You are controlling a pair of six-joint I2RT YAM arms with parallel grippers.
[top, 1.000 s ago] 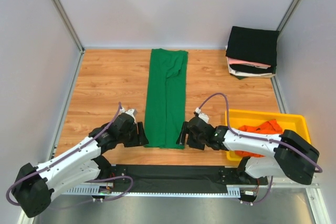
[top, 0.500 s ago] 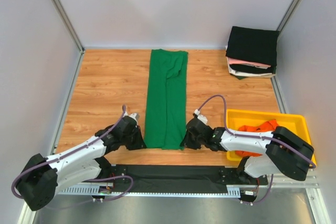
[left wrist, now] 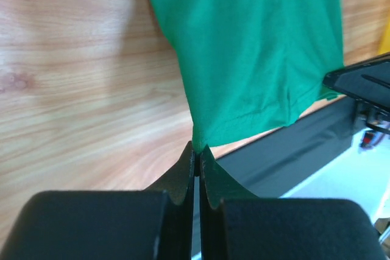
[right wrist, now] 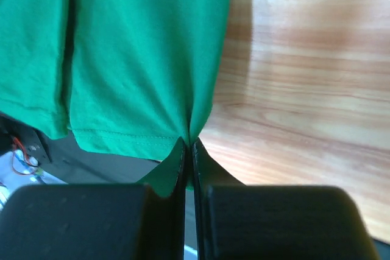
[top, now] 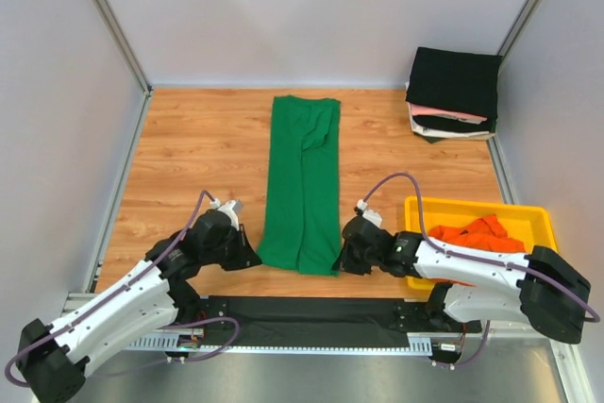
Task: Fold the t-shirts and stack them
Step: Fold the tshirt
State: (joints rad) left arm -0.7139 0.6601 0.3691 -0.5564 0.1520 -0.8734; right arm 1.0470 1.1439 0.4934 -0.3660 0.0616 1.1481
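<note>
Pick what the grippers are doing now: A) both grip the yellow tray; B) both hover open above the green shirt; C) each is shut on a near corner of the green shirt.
C: the wrist views show the left gripper and right gripper each pinching a hem corner of the green shirt.

green shirt (left wrist: 244,59) corners buried in my pinches | its far end cut off in both wrist views | orange shirt (top: 477,231) partly behind my right arm (top: 472,266)

Left arm (top: 123,294), right arm (top: 462,266) low, jaws clamped
</note>
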